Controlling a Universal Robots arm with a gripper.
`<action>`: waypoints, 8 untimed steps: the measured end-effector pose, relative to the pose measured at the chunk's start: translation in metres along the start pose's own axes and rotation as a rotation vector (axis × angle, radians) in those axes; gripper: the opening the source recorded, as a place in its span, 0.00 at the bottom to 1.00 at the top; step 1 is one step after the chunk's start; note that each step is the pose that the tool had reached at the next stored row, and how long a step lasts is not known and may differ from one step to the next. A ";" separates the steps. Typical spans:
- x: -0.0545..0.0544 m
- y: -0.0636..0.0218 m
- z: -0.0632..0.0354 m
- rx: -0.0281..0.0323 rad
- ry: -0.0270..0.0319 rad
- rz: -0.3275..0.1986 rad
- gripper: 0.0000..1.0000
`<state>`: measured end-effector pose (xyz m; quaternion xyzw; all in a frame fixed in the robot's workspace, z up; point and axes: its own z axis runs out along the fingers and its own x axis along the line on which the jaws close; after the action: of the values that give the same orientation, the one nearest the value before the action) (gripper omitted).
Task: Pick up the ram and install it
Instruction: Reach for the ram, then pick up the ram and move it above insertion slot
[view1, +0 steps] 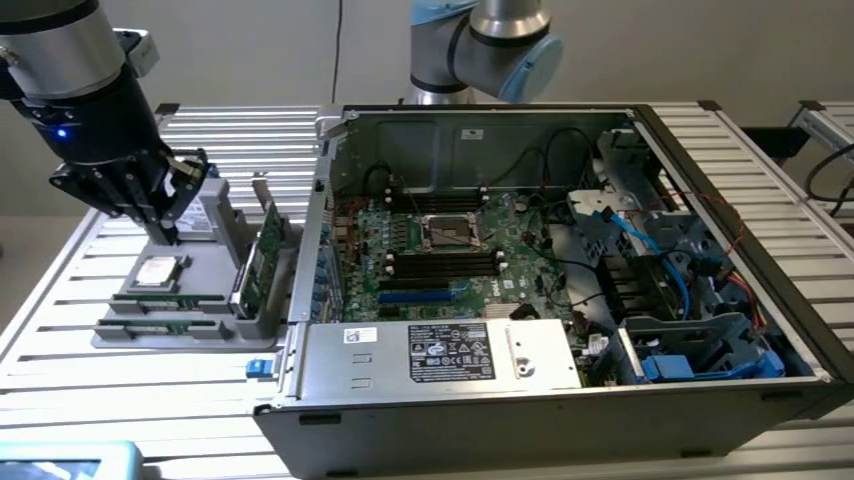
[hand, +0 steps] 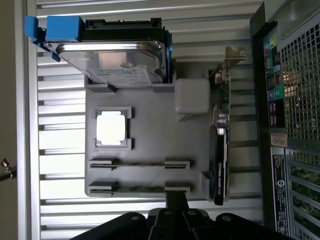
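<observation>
Closest to my wrist camera is the gripper (hand: 176, 201), fingers pressed together with nothing between them that I can see, hanging over the grey parts tray (hand: 150, 145). Just beyond its tips the ram (hand: 141, 189) lies on edge in the nearest holder, not yet lifted. Further off sit the processor (hand: 113, 127) and then the hard drive (hand: 112, 57). My worry: shut fingers cannot straddle that thin stick, so a descent like this would jab its top edge or a holder clip. The graphics card (hand: 220, 150) stands just beside the tray's slots, and I'd judge a sideways drift could clip it.
</observation>
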<state>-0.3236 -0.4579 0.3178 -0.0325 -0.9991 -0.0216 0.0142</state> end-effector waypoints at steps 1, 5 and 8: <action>0.000 0.0003 0.0007 0.0000 0.0001 -0.001 0.11; 0.001 0.0003 0.0012 0.0002 0.0008 -0.002 0.11; 0.001 0.0005 0.0015 0.0007 0.0015 -0.027 0.11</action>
<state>-0.3243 -0.4573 0.3163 -0.0190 -0.9995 -0.0215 0.0147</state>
